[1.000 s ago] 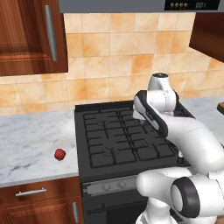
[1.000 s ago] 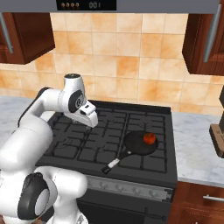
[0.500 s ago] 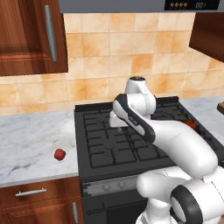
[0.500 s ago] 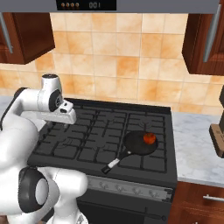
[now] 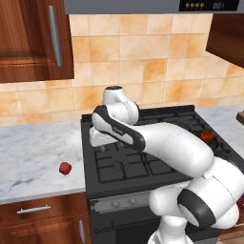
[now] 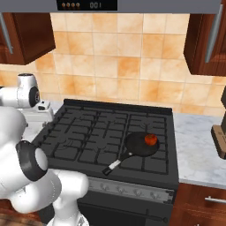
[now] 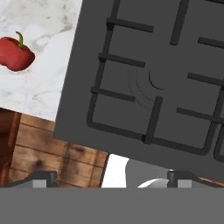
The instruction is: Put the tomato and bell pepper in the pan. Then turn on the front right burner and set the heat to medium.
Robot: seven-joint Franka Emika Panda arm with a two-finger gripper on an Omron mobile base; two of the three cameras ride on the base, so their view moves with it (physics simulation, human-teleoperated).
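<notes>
Gripper (image 7: 111,177): jaws spread wide, empty, above the cooktop's (image 5: 128,164) left edge.
Bell pepper (image 5: 65,167): on the counter (image 5: 28,157), near its front edge.
Tomato (image 6: 151,139): apparently inside the pan (image 6: 137,145).

Kitchen (gas cooktop (image 6: 110,132), tiled wall (image 6: 132,66))

Crimson bell pepper (image 7: 15,53) on white, grey-veined marble tabletop (image 5: 33,157); orange-red tomato (image 6: 151,139) in black pan (image 6: 140,145).
</notes>
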